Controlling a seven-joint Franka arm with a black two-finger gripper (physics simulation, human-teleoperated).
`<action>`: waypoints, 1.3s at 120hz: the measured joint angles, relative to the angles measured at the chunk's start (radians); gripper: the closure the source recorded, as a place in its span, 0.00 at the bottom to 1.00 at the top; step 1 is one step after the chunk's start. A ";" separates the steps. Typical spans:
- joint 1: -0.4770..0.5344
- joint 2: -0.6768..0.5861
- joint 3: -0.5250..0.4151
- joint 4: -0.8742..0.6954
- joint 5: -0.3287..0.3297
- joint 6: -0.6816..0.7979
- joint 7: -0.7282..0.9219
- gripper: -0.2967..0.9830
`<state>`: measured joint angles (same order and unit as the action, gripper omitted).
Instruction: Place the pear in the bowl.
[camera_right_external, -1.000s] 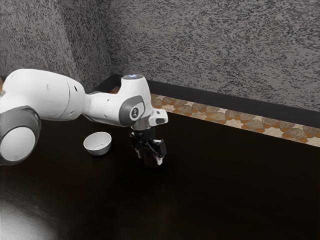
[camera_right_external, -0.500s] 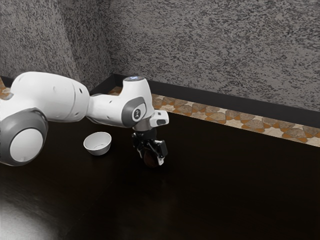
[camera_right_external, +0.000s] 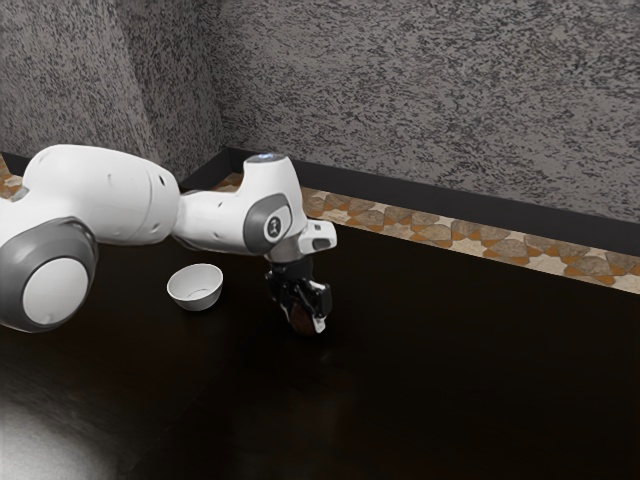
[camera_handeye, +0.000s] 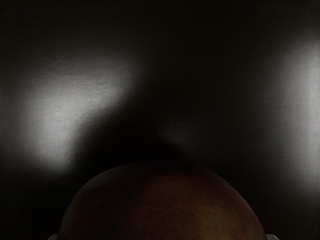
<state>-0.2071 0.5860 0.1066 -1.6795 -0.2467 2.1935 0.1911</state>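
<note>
White bowl (camera_right_external: 195, 292) + end effector (camera_right_external: 306, 322) clamping pear (camera_right_external: 301, 319): ext. | pear's brown dome: wrist

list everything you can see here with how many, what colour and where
pear: one, brown, between the gripper's fingers
bowl: one, white, on the table, towards the exterior view's left from the gripper
table: one, black, under bowl and pear
floor: one strip, orange, cream and grey-brown, beyond the table
skirting: dark, along the wall's foot
wall: several faces, mottled grey, at the back
arm: one, white and grey, from the exterior view's left
gripper: one, black, around the pear
</note>
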 joint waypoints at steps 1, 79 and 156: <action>0.000 0.000 0.000 0.000 0.000 0.000 0.000 0.44; 0.044 -0.113 0.321 -0.001 0.020 -0.146 0.020 0.53; 0.070 -0.567 0.059 0.151 0.177 -0.475 0.021 0.26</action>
<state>-0.1372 0.0187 0.1657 -1.5283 -0.0694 1.7182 0.2119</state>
